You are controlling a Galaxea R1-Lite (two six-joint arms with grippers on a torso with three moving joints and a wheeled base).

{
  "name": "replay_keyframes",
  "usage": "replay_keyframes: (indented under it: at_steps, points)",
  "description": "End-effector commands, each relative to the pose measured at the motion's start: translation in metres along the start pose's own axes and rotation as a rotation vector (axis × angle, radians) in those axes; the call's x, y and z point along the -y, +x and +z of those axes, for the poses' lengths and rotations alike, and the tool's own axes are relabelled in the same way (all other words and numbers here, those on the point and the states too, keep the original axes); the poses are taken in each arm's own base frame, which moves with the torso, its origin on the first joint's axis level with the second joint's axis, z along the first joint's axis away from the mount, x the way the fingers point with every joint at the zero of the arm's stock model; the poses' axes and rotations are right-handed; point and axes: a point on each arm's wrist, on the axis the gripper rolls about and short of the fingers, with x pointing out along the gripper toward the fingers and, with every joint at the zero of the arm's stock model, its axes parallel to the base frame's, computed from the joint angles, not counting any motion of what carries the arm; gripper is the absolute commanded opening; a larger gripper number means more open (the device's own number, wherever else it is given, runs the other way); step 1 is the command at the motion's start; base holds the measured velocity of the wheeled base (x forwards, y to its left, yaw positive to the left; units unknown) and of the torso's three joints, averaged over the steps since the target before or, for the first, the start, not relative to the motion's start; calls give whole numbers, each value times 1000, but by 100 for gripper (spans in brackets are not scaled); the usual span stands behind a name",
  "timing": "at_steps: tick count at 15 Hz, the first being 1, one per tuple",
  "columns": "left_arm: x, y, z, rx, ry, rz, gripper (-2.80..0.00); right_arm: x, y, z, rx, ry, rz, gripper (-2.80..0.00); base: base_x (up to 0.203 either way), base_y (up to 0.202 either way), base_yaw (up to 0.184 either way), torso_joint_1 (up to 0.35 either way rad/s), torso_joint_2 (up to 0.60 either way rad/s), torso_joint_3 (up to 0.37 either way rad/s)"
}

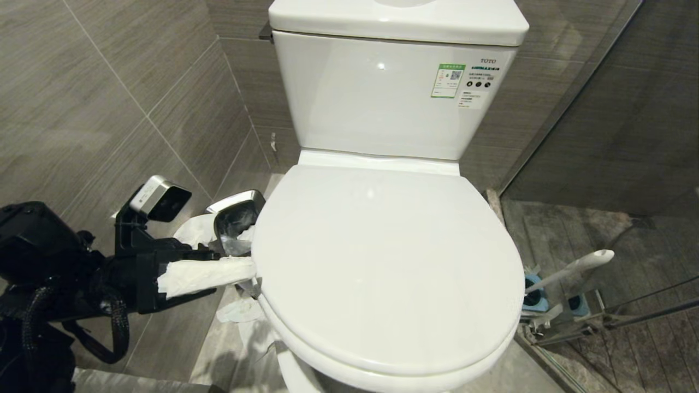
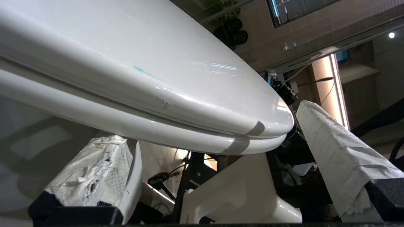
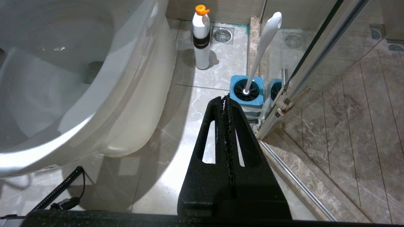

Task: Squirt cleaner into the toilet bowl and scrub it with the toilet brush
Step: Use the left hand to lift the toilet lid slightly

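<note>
The white toilet bowl [image 1: 306, 376] has its lid [image 1: 382, 262] and seat partly raised, and the basin shows in the right wrist view. My left gripper [image 1: 235, 248] is open at the lid's left edge, its fingers [image 1: 207, 275] wrapped in white tissue. In the left wrist view the rim of lid and seat [image 2: 176, 126] lies between the wrapped fingers [image 2: 334, 151]. A thin turquoise smear of cleaner [image 2: 142, 71] marks the lid. The toilet brush [image 1: 573, 267] stands in its blue holder [image 1: 532, 297] to the right of the toilet. My right gripper [image 3: 224, 97] hangs shut and empty over the floor, short of the brush [image 3: 262, 53].
A small steel bin [image 1: 237, 213] stuffed with tissue stands left of the toilet, with more tissue [image 1: 240, 311] on the floor. A white bottle with an orange cap [image 3: 202, 37] stands by a floor drain [image 3: 222, 34]. A glass shower door [image 3: 315, 63] runs right beside the brush holder [image 3: 246, 91].
</note>
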Motion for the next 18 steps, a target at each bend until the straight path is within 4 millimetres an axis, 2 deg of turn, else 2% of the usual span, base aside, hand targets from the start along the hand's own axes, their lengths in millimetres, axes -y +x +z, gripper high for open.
replay_keyframes:
  at_steps: [1,5,10,15,18]
  points:
    - [4,3,8,-1,37,-19,0,0,0,0,0,0,0,-280,0,0,0,0,0,0]
    - [7,7,27,12,87,-37,0,0,0,0,1,0,0,-280,0,0,0,0,0,0]
    - [25,12,66,52,87,-70,0,0,0,0,-1,0,0,-280,0,0,0,0,0,0]
    - [30,13,78,88,88,-74,0,0,0,0,1,0,0,-280,0,0,0,0,0,0]
    - [36,15,92,132,117,-80,0,0,0,0,1,0,0,-280,0,0,0,0,0,0]
